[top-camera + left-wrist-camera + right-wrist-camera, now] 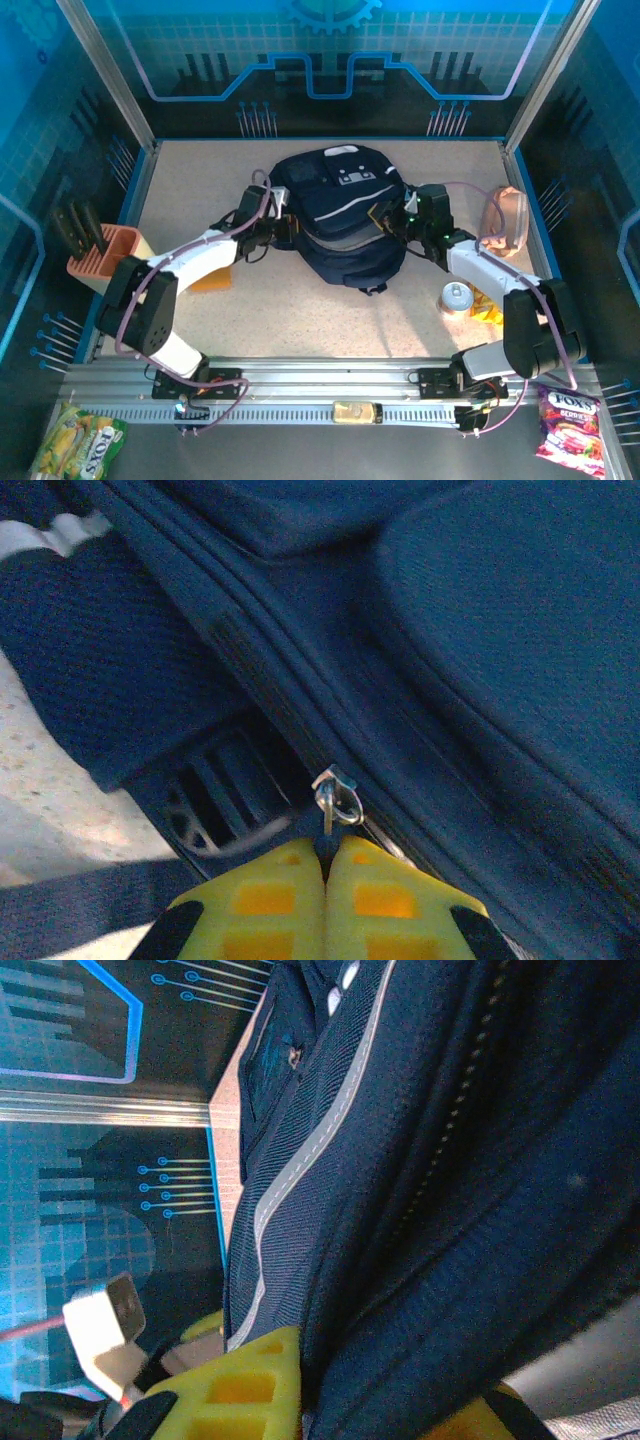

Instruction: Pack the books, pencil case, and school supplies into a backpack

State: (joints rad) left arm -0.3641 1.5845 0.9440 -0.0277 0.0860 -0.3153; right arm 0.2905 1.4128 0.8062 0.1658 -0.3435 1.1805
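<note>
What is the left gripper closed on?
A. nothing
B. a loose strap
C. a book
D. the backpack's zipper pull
D: in the left wrist view, the left gripper has its yellow fingers pressed together on the zipper pull of the backpack.

Both arms reach forward, elbows bent, wrists angled inward toward each other; left pincer (325, 860) fingers pressed together on zipper pull (335, 795); right pincer (370, 1400) clamped on backpack (450, 1160) fabric.
</note>
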